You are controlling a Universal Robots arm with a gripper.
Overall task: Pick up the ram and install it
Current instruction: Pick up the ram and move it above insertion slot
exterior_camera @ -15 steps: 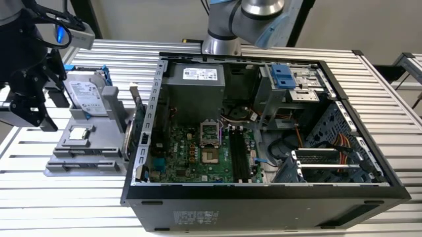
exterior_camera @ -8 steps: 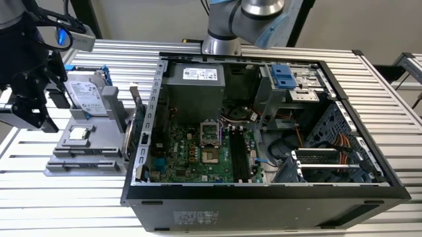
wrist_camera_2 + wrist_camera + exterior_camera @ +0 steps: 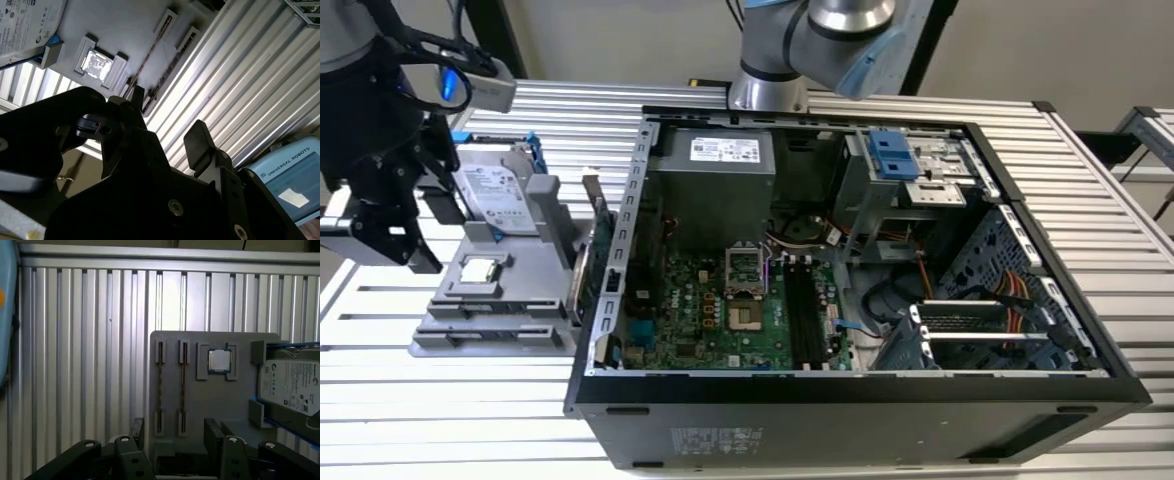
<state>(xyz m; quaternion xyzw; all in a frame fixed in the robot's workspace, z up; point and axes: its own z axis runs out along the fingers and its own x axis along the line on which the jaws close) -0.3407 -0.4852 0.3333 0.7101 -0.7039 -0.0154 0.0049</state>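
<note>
Nothing is picked up yet: the black two-fingered gripper (image 3: 175,425) is held spread and empty above the flat grey holder tray (image 3: 215,400), where the long, thin, dark ram stick (image 3: 182,387) (seen edge-on, apparently) stands slotted; installation remains undone.

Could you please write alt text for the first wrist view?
The open gripper hovers near a grey holder on a ribbed metal table. The holder carries the ram on edge, a processor chip and a hard drive.

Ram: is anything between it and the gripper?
Nothing visible. In the first wrist view the open gripper hangs over the gray holder, with bare space down to the ram standing in its slot.
</note>
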